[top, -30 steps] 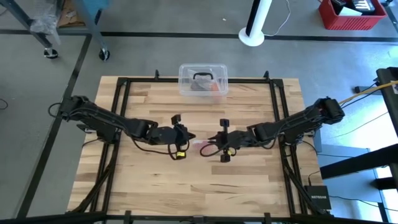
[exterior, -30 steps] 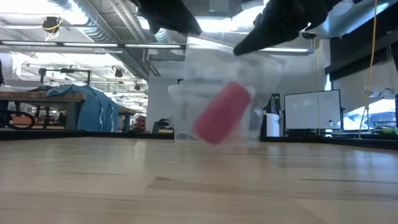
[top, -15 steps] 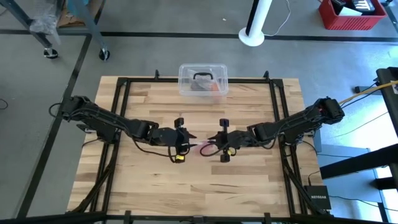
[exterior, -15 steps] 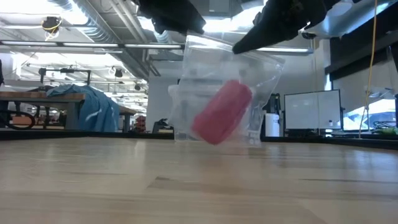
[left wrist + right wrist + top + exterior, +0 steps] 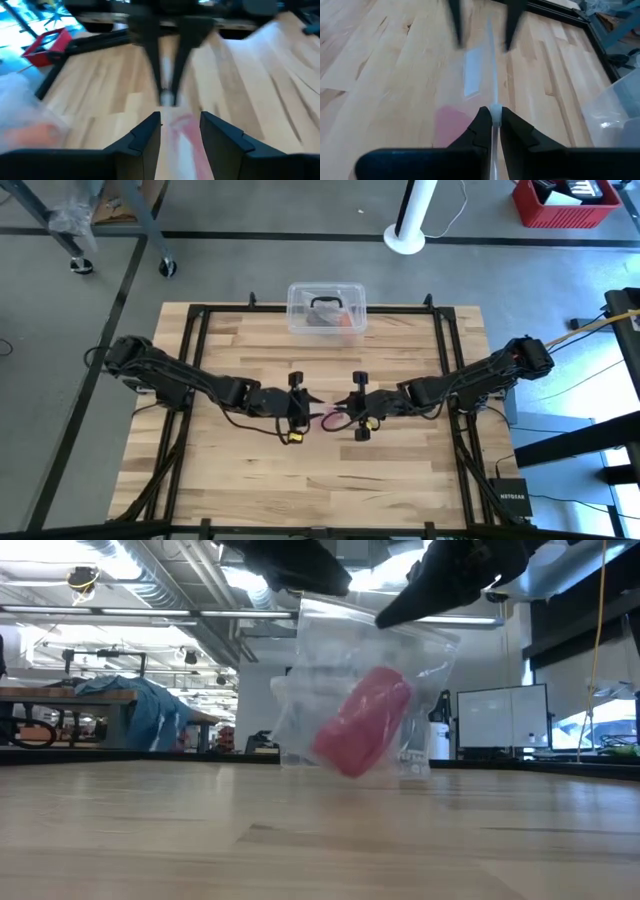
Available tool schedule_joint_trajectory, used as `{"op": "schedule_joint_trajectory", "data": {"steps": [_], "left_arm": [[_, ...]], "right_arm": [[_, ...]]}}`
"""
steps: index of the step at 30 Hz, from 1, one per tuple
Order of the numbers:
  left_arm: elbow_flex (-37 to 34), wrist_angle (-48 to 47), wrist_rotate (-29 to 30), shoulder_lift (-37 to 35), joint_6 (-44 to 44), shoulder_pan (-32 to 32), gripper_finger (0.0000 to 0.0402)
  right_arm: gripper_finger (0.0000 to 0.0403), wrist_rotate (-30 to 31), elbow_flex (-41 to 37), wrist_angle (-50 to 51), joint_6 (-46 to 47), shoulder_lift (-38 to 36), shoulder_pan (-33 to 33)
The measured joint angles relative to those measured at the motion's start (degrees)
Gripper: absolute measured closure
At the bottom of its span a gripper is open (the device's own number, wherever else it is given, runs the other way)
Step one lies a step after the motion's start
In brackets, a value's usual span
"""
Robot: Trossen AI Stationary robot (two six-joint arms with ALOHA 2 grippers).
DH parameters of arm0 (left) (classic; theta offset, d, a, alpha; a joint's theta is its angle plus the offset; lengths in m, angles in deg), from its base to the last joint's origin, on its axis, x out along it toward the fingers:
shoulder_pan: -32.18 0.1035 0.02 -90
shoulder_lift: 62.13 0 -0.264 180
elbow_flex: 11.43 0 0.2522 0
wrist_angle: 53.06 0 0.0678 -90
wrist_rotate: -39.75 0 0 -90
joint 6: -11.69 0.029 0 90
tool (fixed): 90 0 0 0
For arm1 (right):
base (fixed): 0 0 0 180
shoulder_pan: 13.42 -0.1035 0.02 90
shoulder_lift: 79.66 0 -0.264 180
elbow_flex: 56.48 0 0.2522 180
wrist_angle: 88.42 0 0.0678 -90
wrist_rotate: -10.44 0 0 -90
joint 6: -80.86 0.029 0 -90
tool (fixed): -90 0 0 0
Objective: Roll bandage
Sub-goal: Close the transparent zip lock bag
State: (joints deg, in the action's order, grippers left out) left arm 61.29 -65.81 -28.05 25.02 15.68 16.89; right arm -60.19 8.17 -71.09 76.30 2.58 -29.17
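Note:
A small clear plastic bag (image 5: 360, 690) hangs over the middle of the table with the pink bandage roll (image 5: 360, 722) lying slanted inside it. The roll shows as a pink patch (image 5: 322, 418) between the two grippers. My right gripper (image 5: 493, 112) is shut on the bag's top edge. My left gripper (image 5: 180, 125) is open and faces the right one, with one finger on each side of the same top edge. I cannot tell whether the left gripper touches the bag. My right gripper pinches the bag's top edge (image 5: 493, 107) between its two fingers, toward the edge's right end (image 5: 390, 625). The fingers come from the table's right, slanting down. The bag hangs below them with the roll in its lower part.
A clear plastic box with a black handle (image 5: 327, 308) stands at the middle of the table's far edge. Black frame rails (image 5: 190, 380) run along the table's sides. Bare wood lies near the front edge.
My left gripper has moved toward the right gripper along the bag's top edge and rolled a little. The bag still hangs from the right gripper, and its lower part with the roll has swung slightly toward the right.

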Motion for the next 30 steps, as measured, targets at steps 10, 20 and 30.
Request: {"op": "schedule_joint_trajectory", "data": {"steps": [10, 20, 30], "left_arm": [[0.1, 1.8, -0.8, 1.7, -1.4, 1.0, 0.0272], [0.1, 5.3, -1.2, 5.9, -1.5, 3.3, 0.0273], [0.0, 6.1, -1.5, 6.2, 0.6, 3.4, 0.0385]], "right_arm": [[0.0372, -0.6, 0.0, 0.5, 0.0, 0.0, 0.0], [0.0372, -0.9, 0.0, 0.4, -0.1, 0.0, 0.0], [0.0372, -0.9, 0.1, 0.4, -0.2, 0.0, 0.0]]}}
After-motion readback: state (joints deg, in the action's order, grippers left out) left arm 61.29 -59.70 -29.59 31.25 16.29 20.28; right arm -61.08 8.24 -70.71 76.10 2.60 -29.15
